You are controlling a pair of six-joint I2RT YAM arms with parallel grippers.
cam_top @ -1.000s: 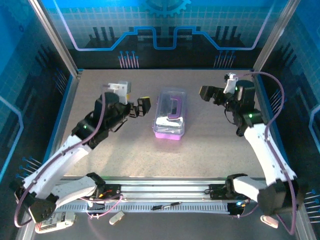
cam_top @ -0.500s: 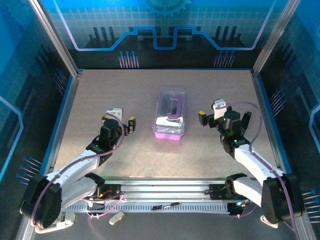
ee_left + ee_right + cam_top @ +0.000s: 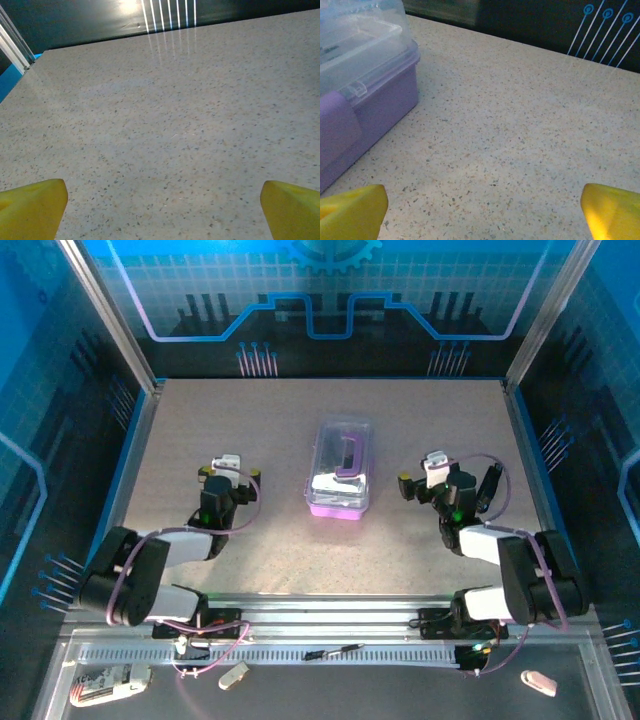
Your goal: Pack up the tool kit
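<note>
Case [image 3: 339, 477] sits mid-table [image 3: 270, 420], clear lid down. Left fingers [image 3: 31, 206] gape wide and empty, low to its left; right fingers [image 3: 612, 210] wide too, near its right side.

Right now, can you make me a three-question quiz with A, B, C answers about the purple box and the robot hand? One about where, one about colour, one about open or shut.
1. Where is the tool kit case?
A) in the middle of the table
B) on the front ledge
C) against the back wall

2. What colour is its base?
A) green
B) red
C) purple

3. How is the right gripper?
A) shut on the case
B) open and empty
C) shut on a screwdriver

Answers:
1 A, the top view shows it lying mid-table.
2 C, the right wrist view shows a purple base under the clear lid.
3 B, its yellow fingertips stand wide apart with bare table between them.
</note>
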